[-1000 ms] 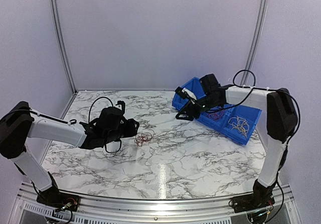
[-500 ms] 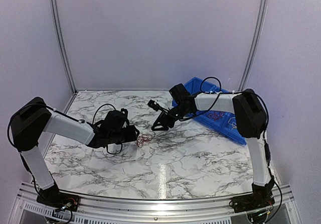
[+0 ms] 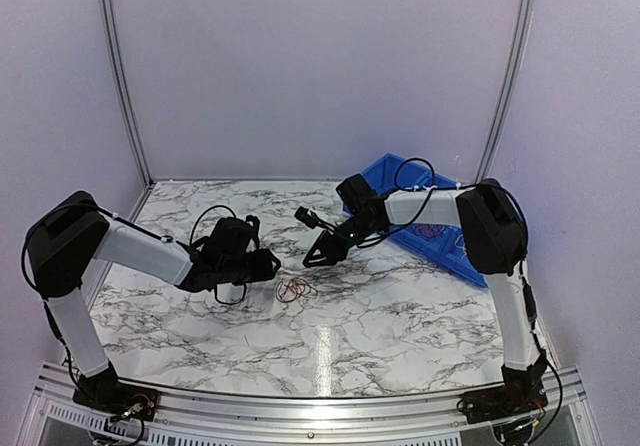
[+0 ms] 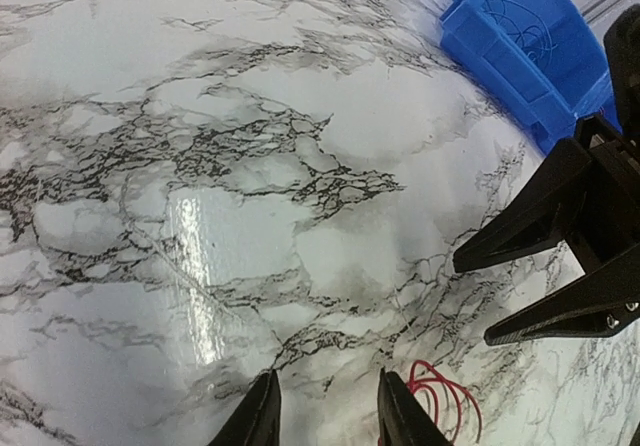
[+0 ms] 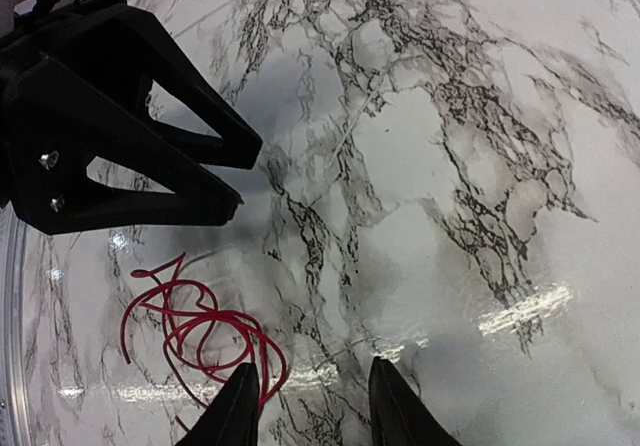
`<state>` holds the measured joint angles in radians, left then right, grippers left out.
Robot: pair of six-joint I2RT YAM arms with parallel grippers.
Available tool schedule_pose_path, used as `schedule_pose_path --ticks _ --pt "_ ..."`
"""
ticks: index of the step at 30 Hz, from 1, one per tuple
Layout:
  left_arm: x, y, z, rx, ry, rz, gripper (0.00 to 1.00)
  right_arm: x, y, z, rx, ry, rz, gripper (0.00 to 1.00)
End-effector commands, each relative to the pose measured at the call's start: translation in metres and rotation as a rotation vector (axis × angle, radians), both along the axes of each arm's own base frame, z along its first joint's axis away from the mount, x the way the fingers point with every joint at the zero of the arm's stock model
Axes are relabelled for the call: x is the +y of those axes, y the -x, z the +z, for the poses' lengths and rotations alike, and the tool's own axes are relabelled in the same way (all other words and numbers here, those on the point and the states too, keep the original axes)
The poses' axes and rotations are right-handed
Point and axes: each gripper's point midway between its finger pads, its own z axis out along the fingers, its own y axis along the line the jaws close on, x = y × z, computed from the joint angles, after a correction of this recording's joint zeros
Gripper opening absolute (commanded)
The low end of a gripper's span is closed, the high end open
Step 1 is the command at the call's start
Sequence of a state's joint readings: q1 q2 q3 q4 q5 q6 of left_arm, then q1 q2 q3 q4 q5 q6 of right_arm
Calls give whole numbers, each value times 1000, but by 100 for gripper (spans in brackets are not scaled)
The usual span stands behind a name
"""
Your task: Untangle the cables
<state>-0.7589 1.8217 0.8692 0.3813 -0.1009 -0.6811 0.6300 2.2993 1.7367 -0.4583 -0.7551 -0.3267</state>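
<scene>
A small red cable tangle [image 3: 292, 289] lies loose on the marble table, just in front of both grippers. My left gripper [image 3: 272, 263] is open and empty, low over the table. The red loops [image 4: 447, 402] show just right of its right finger in the left wrist view. My right gripper [image 3: 310, 260] is open and empty, facing the left one. In the right wrist view [image 5: 312, 411] the red cable [image 5: 200, 328] lies beside its left finger, not between the fingers. I see only red wire in this tangle.
A blue bin [image 3: 395, 171] stands at the back right with more cables [image 3: 432, 232] inside; it also shows in the left wrist view [image 4: 510, 36]. Each wrist view shows the other gripper: the right one [image 4: 560, 256] and the left one [image 5: 130, 136].
My right arm has swung left from the blue bin to the middle of the table, facing the left gripper. The red tangle now lies slightly nearer the front edge.
</scene>
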Motion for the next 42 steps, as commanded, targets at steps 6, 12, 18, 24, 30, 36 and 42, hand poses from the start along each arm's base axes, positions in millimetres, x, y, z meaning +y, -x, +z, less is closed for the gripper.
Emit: schedule_pose_path --ticks 6,12,18,24,30,36,42 --pt "-5 61 54 -197 -38 -341 47 -34 25 40 -181 23 32 41" --pt "-13 78 29 -128 -120 -398 45 -36 44 26 -140 36 63 42" --pt "13 65 22 -100 -143 -201 42 -2 48 35 -170 53 102 42" --pt "31 67 14 -74 -146 -114 43 30 58 24 -158 94 137 44" --pt "35 68 15 -79 -146 -99 43 37 55 6 -163 177 110 44" --pt "33 66 16 -80 -143 -100 43 30 51 0 -184 222 72 39" --pt "30 65 14 -71 -141 -104 43 28 52 6 -190 218 65 21"
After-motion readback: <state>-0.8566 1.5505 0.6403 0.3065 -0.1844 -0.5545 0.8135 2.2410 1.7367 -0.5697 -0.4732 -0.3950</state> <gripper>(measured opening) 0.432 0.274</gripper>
